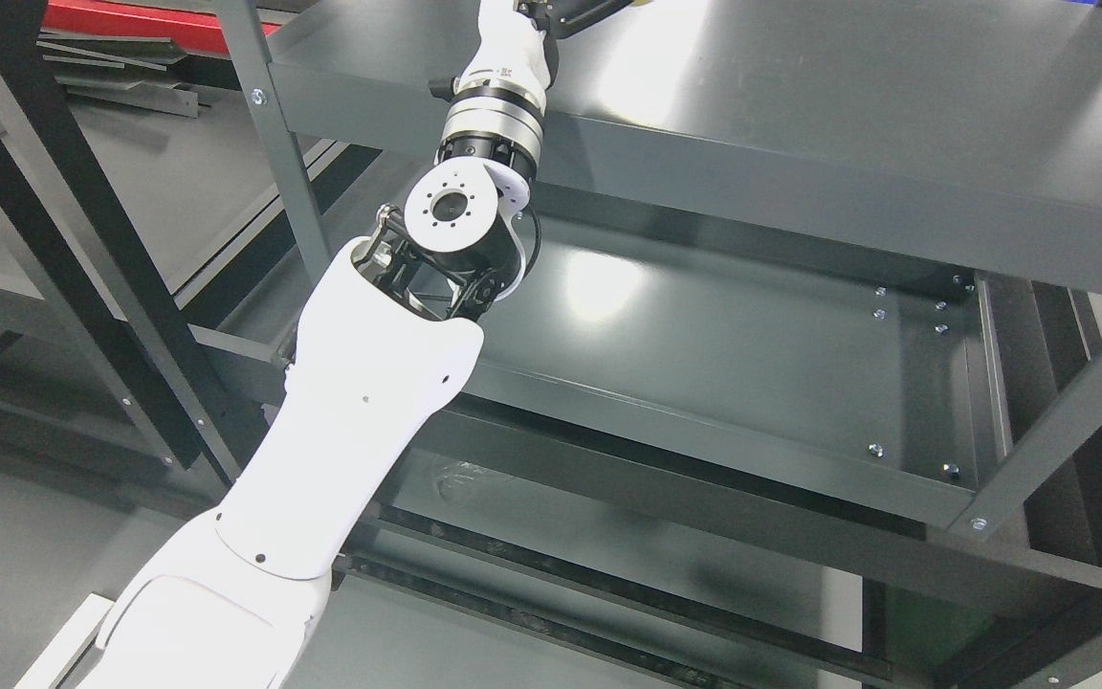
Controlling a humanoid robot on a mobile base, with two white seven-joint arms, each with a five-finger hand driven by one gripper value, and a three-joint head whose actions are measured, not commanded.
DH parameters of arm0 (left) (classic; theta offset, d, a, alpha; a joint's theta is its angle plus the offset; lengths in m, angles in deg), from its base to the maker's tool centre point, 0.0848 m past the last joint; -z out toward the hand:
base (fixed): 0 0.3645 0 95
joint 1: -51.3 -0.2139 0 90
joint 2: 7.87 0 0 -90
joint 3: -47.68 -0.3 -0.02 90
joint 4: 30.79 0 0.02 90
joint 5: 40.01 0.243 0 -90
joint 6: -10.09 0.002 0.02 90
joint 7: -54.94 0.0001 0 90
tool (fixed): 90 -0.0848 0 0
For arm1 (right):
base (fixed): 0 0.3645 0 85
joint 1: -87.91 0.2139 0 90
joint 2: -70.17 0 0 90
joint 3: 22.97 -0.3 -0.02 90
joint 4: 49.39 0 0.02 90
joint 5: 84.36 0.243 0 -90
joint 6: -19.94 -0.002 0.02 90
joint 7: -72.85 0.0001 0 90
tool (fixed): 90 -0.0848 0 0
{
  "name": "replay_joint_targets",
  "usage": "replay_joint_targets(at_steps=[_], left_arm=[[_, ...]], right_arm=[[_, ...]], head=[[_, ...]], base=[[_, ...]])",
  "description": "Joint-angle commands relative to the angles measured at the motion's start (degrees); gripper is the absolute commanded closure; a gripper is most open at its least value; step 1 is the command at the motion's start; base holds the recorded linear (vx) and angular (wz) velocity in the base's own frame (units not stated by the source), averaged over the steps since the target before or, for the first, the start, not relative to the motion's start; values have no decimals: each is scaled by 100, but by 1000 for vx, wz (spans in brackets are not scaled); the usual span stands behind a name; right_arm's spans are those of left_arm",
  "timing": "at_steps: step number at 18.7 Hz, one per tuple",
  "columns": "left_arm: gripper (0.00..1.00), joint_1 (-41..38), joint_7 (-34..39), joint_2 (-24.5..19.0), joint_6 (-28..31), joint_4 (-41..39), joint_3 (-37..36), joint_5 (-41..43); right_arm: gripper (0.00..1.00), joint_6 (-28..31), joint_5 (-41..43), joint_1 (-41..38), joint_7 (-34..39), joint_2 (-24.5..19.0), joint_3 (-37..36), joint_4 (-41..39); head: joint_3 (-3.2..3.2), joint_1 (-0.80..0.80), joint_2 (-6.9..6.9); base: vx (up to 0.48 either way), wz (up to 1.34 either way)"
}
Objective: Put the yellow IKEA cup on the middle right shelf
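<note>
My left arm (360,402) comes in from the lower left and reaches up over the top grey shelf (848,105). Its wrist (494,115) is above the shelf's front edge. Only the dark base of the left hand (575,14) shows at the picture's top edge; the rest of the hand is cut off. The yellow cup is not clearly in view. The shelf below (723,354) is a bare dark metal tray.
The grey rack has upright posts at the left (283,163) and at the right (1058,431). A lower shelf (608,565) lies beneath. A black frame (54,220) and red metal parts (130,24) stand at the left.
</note>
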Motion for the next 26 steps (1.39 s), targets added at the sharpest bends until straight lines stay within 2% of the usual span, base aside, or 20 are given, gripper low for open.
replay_joint_targets(at_steps=[1, 3, 4, 7, 9, 11, 12, 15, 20, 22, 23, 26], left_arm=[[100, 22, 367, -100, -235, -2, 25, 27], [100, 22, 439, -100, -191, 7, 17, 62], [96, 22, 439, -100, -191, 7, 17, 106], [45, 22, 395, -100, -34, 16, -18, 124], [21, 22, 395, -100, 29, 16, -97, 133], [4, 22, 395, -100, 20, 7, -124, 133], [1, 22, 395, -100, -58, 7, -124, 133], [1, 22, 404, -100, -384, 24, -203, 141], [1, 101, 413, -100, -297, 349, -124, 546], [3, 189, 422, -100, 61, 428, -45, 502], [6, 224, 439, -100, 403, 429, 16, 336], [7, 452, 483, -100, 1099, 551, 157, -104]], right_arm=[[1, -3, 141, -79, -4, 100, 97, 1], [1, -3, 141, -79, -4, 100, 97, 1], [1, -3, 141, -79, -4, 100, 97, 1], [1, -3, 141, -79, -4, 100, 97, 1], [1, -3, 141, -79, -4, 100, 97, 1], [1, -3, 141, -79, -4, 100, 97, 1], [1, -3, 141, -79, -4, 100, 97, 1], [1, -3, 141, -79, -4, 100, 97, 1], [1, -3, 141, -79, -4, 100, 97, 1], [1, -3, 141, -79, -4, 100, 97, 1], [1, -3, 141, -79, -4, 100, 97, 1], [1, -3, 141, -79, -4, 100, 97, 1]], head=[[0, 0, 0], [0, 0, 0], [0, 0, 0], [0, 0, 0], [0, 0, 0], [0, 0, 0], [0, 0, 0], [0, 0, 0], [0, 0, 0], [0, 0, 0], [0, 0, 0], [0, 0, 0]], base=[[0, 0], [0, 0], [0, 0], [0, 0], [0, 0], [0, 0], [0, 0], [0, 0], [0, 0], [0, 0], [0, 0], [0, 0]])
